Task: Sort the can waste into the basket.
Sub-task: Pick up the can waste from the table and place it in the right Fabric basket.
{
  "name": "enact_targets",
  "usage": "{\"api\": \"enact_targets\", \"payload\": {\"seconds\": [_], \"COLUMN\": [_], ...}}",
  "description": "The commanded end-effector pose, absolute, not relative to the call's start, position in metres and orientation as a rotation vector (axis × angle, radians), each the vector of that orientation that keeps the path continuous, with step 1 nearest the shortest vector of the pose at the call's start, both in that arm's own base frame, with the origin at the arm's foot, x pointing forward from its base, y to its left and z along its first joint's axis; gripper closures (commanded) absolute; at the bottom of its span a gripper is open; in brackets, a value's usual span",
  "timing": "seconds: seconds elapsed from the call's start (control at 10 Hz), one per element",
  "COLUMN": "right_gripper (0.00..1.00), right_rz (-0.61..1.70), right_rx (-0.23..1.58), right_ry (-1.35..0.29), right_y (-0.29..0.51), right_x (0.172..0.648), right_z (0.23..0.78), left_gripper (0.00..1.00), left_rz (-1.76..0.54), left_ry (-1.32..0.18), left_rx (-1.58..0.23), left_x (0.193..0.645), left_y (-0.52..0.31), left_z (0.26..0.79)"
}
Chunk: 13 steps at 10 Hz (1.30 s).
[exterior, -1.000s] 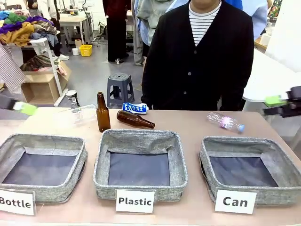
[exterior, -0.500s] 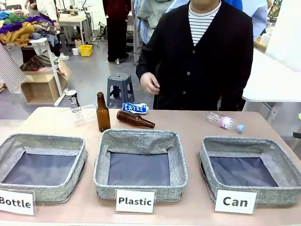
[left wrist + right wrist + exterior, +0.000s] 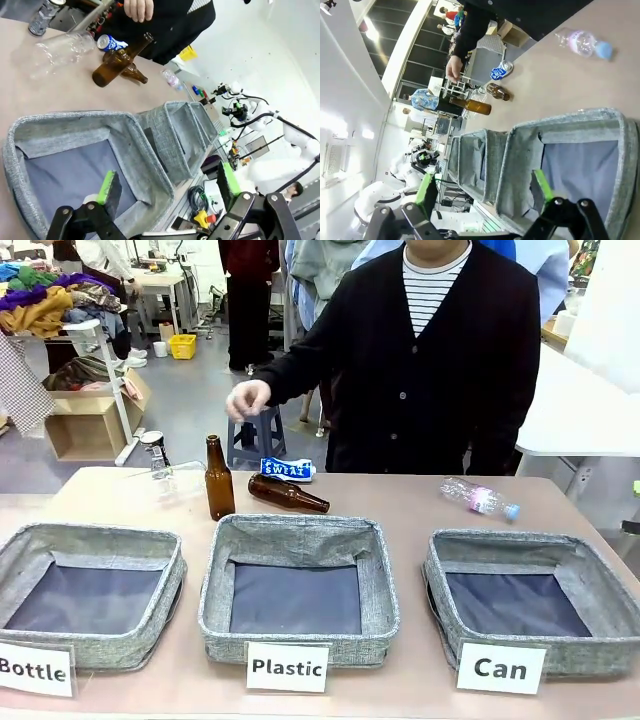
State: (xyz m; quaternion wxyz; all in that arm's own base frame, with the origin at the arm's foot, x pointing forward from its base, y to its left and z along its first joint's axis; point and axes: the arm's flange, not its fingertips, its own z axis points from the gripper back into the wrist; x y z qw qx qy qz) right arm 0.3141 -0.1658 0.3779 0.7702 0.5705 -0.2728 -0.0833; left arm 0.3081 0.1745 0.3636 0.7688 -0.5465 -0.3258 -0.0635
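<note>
- The left gripper (image 3: 167, 185) sits at the bottom of the left wrist view. Its green pads (image 3: 107, 186) are spread wide with nothing between them.
- Under it is the grey bin labelled "Bottle" (image 3: 92, 536), which fills the lower left of that view. Only the dark liner shows inside.
- The right gripper (image 3: 482, 187) sits at the bottom of the right wrist view. It is likewise spread wide and holds nothing.
- Just above its fingers is the basket (image 3: 520, 160). In the front view this basket (image 3: 500, 540) is at the lower right behind the white "Can" label (image 3: 500, 668), with only its dark liner showing inside.
- The blue can (image 3: 287, 469) lies on its side at the far edge of the table (image 3: 400, 510), upper centre of the front view. It is just behind the lying brown bottle (image 3: 288, 494).
- The silver-topped can (image 3: 153, 447) stands upright in the upper left, near the table's far left corner. It is close to a clear plastic bottle (image 3: 175, 480) lying on the table.
- An upright brown bottle (image 3: 218, 480) stands between the two cans.
- The bin labelled "Plastic" (image 3: 300, 528) is in the lower centre.
- A second clear bottle with a blue cap (image 3: 480, 499) lies behind the basket at centre right.
- The person's hand (image 3: 247, 398) hangs in the air above the upright bottle and the blue can, touching neither.
</note>
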Motion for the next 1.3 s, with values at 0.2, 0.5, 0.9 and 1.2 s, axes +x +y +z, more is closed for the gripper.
{"api": "enact_targets", "payload": {"seconds": [0.2, 0.5, 0.9, 1.2], "right_gripper": [0.0, 0.0, 0.0, 0.0], "right_rz": [-0.163, -0.163, -0.163, -0.163], "right_rx": [1.241, 1.241, 1.241, 1.241], "right_ry": [-0.613, -0.613, -0.613, -0.613], "right_y": [-0.167, -0.167, -0.167, -0.167], "right_x": [0.314, 0.314, 0.314, 0.314], "right_z": [0.38, 0.38, 0.38, 0.38], "left_gripper": [0.0, 0.0, 0.0, 0.0], "left_rz": [-0.14, -0.416, -0.42, -0.119], "left_ry": [-0.707, -0.799, -0.627, -0.876], "left_rx": [-1.178, -0.924, -0.834, -0.842], "left_x": [0.307, 0.314, 0.378, 0.318], "left_y": [0.176, 0.1, 0.058, 0.168], "left_z": [0.366, 0.459, 0.483, 0.488]}}
